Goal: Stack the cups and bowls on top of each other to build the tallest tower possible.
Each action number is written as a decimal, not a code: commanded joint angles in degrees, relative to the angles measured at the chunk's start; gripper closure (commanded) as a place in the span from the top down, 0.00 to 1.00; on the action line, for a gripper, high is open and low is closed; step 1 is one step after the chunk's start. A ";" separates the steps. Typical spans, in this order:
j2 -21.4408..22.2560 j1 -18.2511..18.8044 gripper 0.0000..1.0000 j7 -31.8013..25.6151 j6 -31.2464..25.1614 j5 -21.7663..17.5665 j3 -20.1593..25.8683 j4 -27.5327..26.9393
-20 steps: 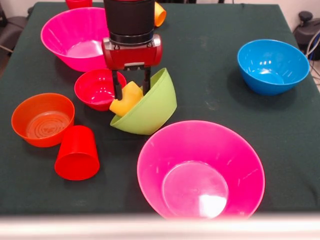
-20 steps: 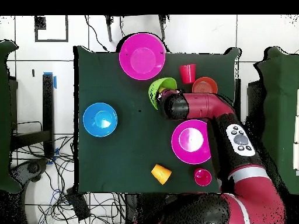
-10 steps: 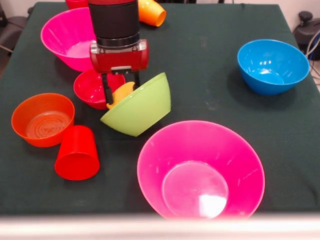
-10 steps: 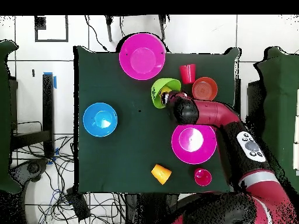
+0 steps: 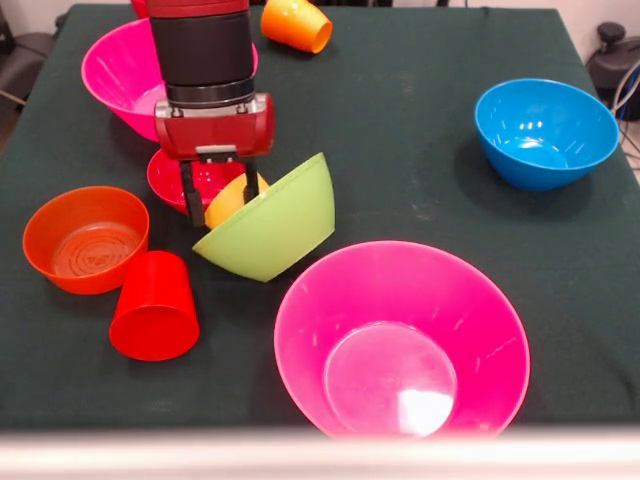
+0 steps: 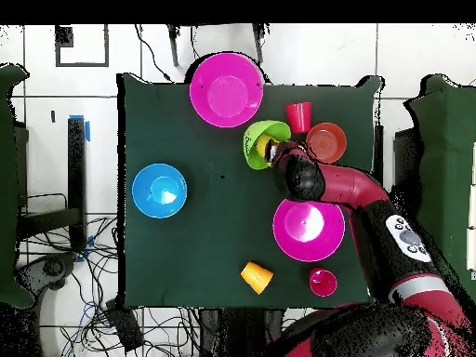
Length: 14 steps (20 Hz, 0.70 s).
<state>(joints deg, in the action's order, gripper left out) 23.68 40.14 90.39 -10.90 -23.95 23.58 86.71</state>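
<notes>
Right now the gripper (image 5: pixel 216 203) hangs tilted down from the arm with its two dark fingers clamped on the yellow cup (image 5: pixel 228 198), which sits inside the lime-green bowl (image 5: pixel 272 223). That bowl is tipped steeply on its side, its mouth turned up and toward the gripper, its rounded bottom toward the camera in the front view and resting on the table (image 5: pixel 420 180). So the relation that matters is this: the cup lies between the fingers, its body leaning with the bowl, not upright, and the bowl's rim rises just beside the near finger. Touching or nearly touching the bowl's far side is the small red bowl (image 5: pixel 185 180), partly hidden behind the gripper; I cannot tell whether they meet. In my judgement, any lift has to go upward and away from the green rim, or the bowl may roll further. Room is tight on the gripper's side toward the translucent orange bowl (image 5: pixel 85 238) and the red cup (image 5: pixel 153 306), which lies just beside it. A large pink bowl (image 5: pixel 400 338) sits close at the front, another pink bowl (image 5: pixel 120 65) behind the arm. Open cloth lies between the green bowl and the blue bowl (image 5: pixel 545 130), well apart. An orange cup (image 5: pixel 295 24) lies on its side near the far edge.
</notes>
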 commanded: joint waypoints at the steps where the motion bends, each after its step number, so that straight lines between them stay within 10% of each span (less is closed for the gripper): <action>1: -5.79 -1.77 1.00 4.71 -2.30 -0.67 1.08 5.19; 2: -5.76 -1.87 0.00 4.64 -2.27 -0.60 0.95 5.23; 14: -5.65 -2.58 0.00 4.24 -3.58 -0.20 0.27 4.61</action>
<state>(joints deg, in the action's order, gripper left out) 19.92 39.60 90.39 -10.64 -23.91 23.58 88.93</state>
